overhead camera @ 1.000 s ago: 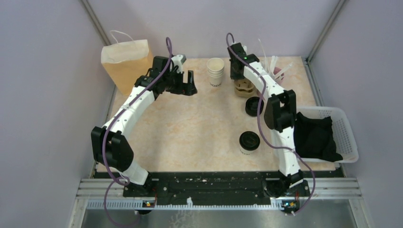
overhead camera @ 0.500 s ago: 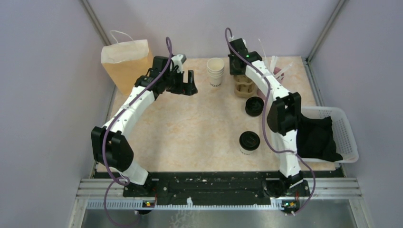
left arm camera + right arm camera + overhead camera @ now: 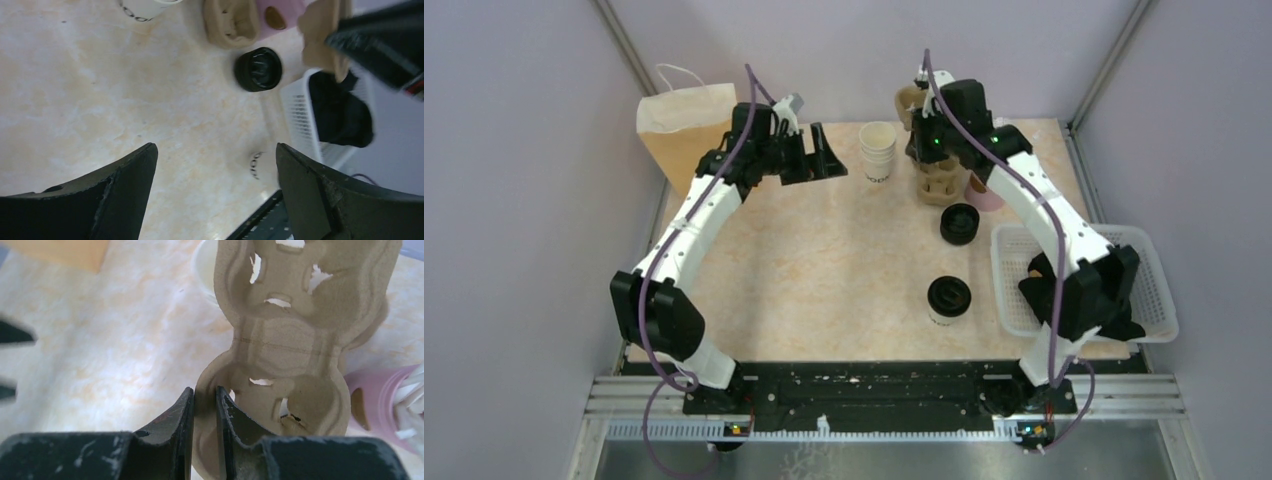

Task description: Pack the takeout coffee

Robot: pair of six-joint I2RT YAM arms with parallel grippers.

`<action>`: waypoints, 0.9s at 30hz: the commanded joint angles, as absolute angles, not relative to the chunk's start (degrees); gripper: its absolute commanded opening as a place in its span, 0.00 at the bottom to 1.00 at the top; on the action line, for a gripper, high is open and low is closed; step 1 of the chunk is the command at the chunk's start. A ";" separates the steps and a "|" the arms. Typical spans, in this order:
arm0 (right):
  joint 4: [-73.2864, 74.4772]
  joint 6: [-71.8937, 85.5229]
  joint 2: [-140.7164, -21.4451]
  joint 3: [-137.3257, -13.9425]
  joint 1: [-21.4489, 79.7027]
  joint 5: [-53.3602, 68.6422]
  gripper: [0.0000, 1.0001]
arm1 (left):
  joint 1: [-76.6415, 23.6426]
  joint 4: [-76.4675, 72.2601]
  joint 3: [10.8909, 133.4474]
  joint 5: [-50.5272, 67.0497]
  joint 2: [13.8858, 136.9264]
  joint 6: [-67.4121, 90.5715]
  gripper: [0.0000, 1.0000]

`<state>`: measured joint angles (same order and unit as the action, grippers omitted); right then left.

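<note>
The takeout coffee [image 3: 948, 299], a white paper cup with a black lid, stands on the table at front centre-right, and no gripper touches it. In the left wrist view its blurred white side [image 3: 261, 165] shows by the right finger. My right gripper [image 3: 922, 124] hangs at the back, shut on the rim of a tan pulp cup carrier [image 3: 292, 335]; the fingers [image 3: 186, 405] pinch its edge, and the carrier [image 3: 910, 100] is lifted above the stack. My left gripper [image 3: 812, 152] is open and empty beside the paper bag, with only tabletop between its fingers [image 3: 135, 170].
A brown paper bag [image 3: 686, 128] stands at back left. Stacked lidless cups [image 3: 877, 150], a stack of carriers [image 3: 938, 186], a pink holder [image 3: 985, 194] and a pile of black lids [image 3: 959, 223] sit at the back. A white basket [image 3: 1152, 272] with black cloth [image 3: 1042, 285] stands right.
My right arm has lifted one carrier off the stack and swung its elbow rightward over the basket. My left gripper has risen a little and turned, still open.
</note>
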<state>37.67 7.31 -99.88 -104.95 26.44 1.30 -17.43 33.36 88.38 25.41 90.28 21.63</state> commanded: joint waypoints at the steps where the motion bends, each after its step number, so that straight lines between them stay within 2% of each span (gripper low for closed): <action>1: 31.88 2.83 -87.67 -94.72 30.87 12.19 0.00 | -14.10 25.54 89.78 41.01 89.72 41.14 0.91; 3: 31.30 2.65 -83.20 -90.09 33.67 11.87 0.00 | -13.85 19.34 87.65 44.28 88.55 49.39 0.88; 8: 30.28 5.27 -76.30 -82.76 39.13 10.20 0.00 | -14.76 11.26 82.10 42.98 84.83 60.44 0.78; 17: 31.72 7.00 -73.98 -80.90 44.76 6.21 0.00 | -19.91 9.62 77.18 36.60 79.52 64.44 0.74; 21: 31.83 7.37 -73.98 -80.69 46.41 4.29 0.00 | -21.85 9.99 77.76 35.33 80.30 64.66 0.64; 25: 31.85 7.56 -74.15 -80.87 47.14 3.18 0.00 | -22.36 11.89 78.22 33.31 80.36 63.84 0.49; 27: 32.05 7.51 -74.13 -81.06 47.27 2.74 0.00 | -22.41 13.28 78.44 32.07 80.22 63.33 0.46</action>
<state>33.47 7.07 -76.12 -80.99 46.52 4.73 -22.15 12.56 78.06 34.83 81.01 63.09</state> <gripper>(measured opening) 0.185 0.487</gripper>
